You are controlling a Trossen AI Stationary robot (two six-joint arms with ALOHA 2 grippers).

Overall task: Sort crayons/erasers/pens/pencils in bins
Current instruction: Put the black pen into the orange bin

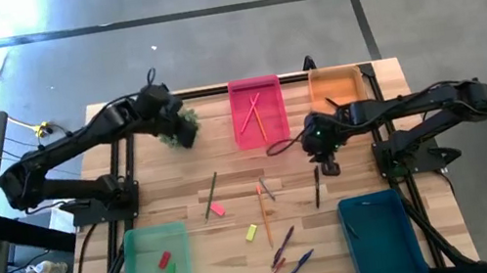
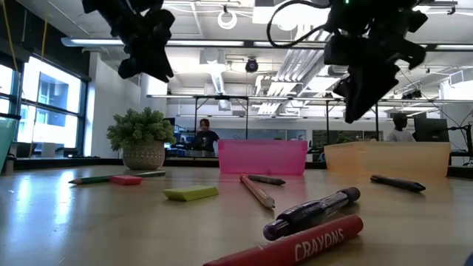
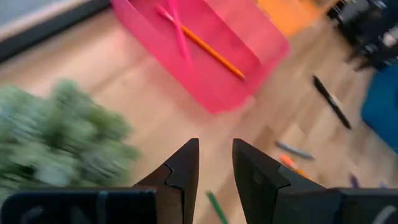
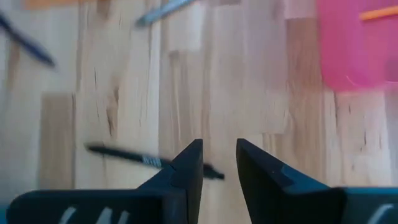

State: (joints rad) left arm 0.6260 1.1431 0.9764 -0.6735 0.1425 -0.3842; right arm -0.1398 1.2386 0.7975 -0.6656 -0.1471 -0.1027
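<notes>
A wooden table holds four bins: pink [image 1: 258, 111] and orange [image 1: 335, 87] at the far edge, light green [image 1: 156, 270] and dark teal [image 1: 378, 225] near. The right gripper [image 1: 329, 164] hovers above a black pen [image 1: 317, 187] lying between the orange and teal bins, fingers slightly parted, holding nothing. The left gripper [image 1: 186, 134], also narrowly parted and empty, hangs beside a small potted plant [image 1: 180, 125] left of the pink bin. Pencils [image 1: 255, 115] already lie in the pink bin, erasers [image 1: 166, 263] in the green. Loose pencils, pens and erasers remain mid-table. The step looks like reaching for the pen; next, the right gripper likely must widen and descend.
</notes>
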